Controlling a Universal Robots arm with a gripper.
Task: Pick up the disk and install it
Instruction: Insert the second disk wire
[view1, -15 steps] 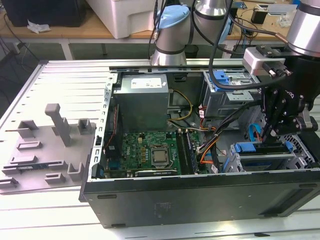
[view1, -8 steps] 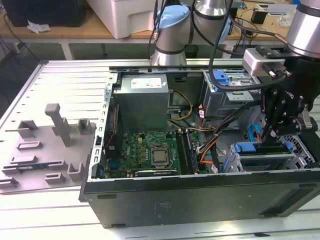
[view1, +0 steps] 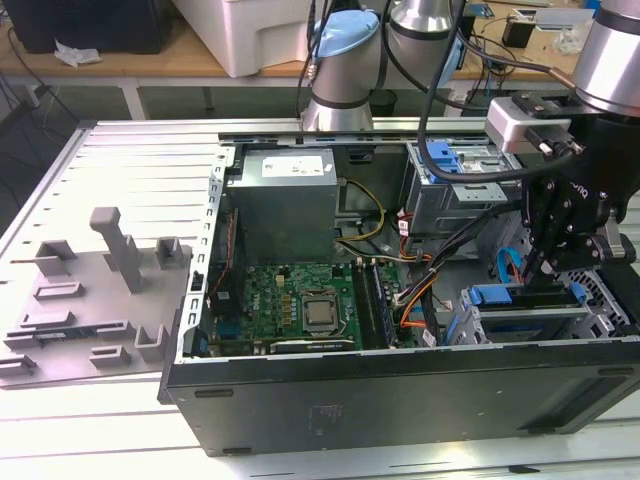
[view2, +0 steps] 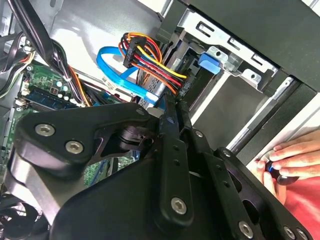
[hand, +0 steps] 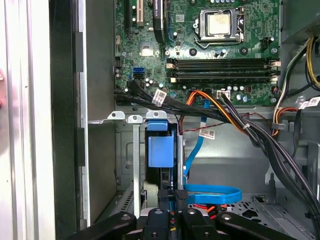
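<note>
Disk (hand: 161, 150) sits edge-on, a blue strip, part way down the slot of the metal drive cage (hand: 131, 155) in the first wrist view, with the gripper (hand: 169, 196) closed narrowly on its near edge. In the exterior view the gripper (view1: 545, 268) hangs over the lower cage at the right end of the open computer case (view1: 400, 400), its fingers pinched together there. To seat the drive well, I judge the push should stay straight along the cage rails, so neither carrier rail binds. Blue data cable (hand: 210, 194) loops just beside the slot (it looks apt to snag), so keep the fingers off it.
</note>
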